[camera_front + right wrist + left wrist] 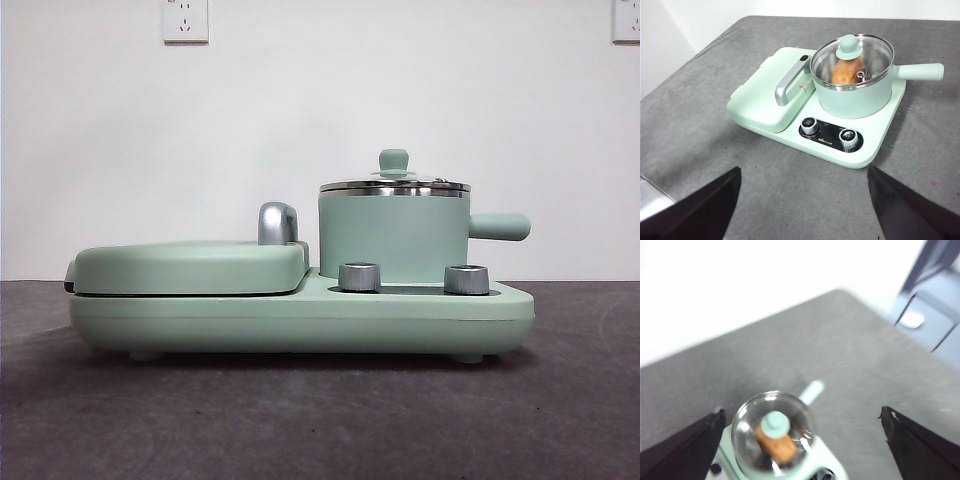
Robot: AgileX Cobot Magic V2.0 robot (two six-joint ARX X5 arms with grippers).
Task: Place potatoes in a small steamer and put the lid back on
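The mint-green small steamer (393,238) stands on the right of the cooker base (300,318), its stubby handle (498,226) pointing right. The glass lid (394,183) with a mint knob sits on its rim. The orange-brown potato (846,71) lies inside under the lid and also shows in the left wrist view (777,446). My left gripper (802,440) is open, high above the pot. My right gripper (802,200) is open, high above the table in front of the cooker. Neither gripper shows in the front view.
The flat mint griddle cover (190,266) with a steel handle (277,222) fills the cooker's left half. Two steel dials (359,276) (466,279) sit on the base in front of the pot. Dark grey table (320,420) around; white wall with sockets (185,20) behind.
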